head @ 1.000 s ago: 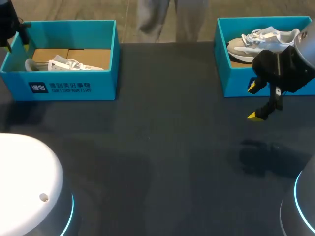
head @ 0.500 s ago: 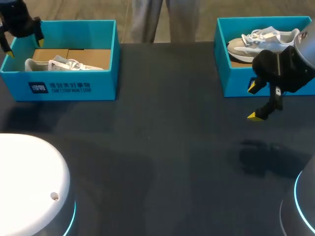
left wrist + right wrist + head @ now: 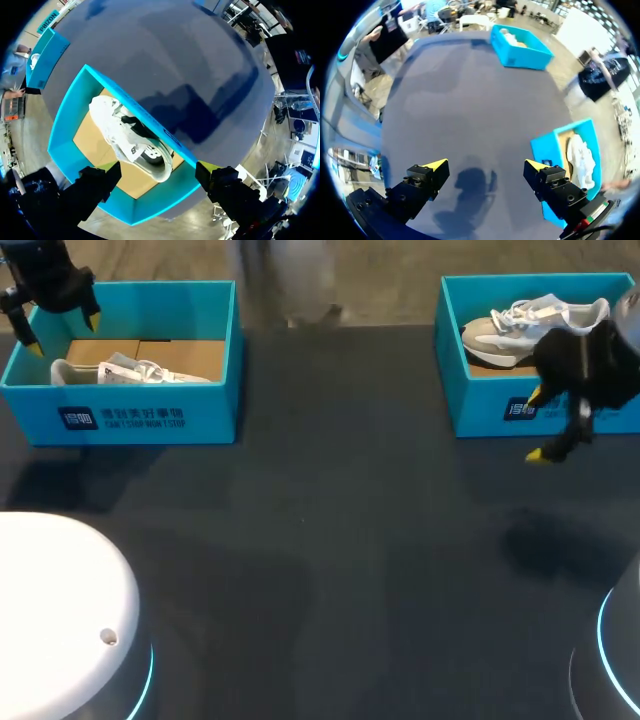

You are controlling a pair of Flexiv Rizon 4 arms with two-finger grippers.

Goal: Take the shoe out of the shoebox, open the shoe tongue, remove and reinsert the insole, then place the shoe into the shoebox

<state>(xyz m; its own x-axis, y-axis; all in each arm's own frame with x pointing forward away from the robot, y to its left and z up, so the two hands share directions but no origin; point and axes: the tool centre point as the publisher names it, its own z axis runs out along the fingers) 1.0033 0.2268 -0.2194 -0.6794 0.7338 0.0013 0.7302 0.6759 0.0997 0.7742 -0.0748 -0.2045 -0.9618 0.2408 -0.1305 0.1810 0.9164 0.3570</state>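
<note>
Left gripper [image 3: 61,329] released above ten-o'clock shoebox [image 3: 218,390] holding white sneaker [image 3: 130,371]; right gripper [image 3: 537,426] released, two o'clock.

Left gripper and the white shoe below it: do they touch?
Apart. The left wrist view shows the left gripper open high above the shoebox, the white shoe lying on its floor clear of both fingers.

Robotics lab: left arm [image 3: 45,275] & right arm [image 3: 590,360] at dark bench [image 3: 330,540] w/ shoeboxes [image 3: 150,420].
</note>
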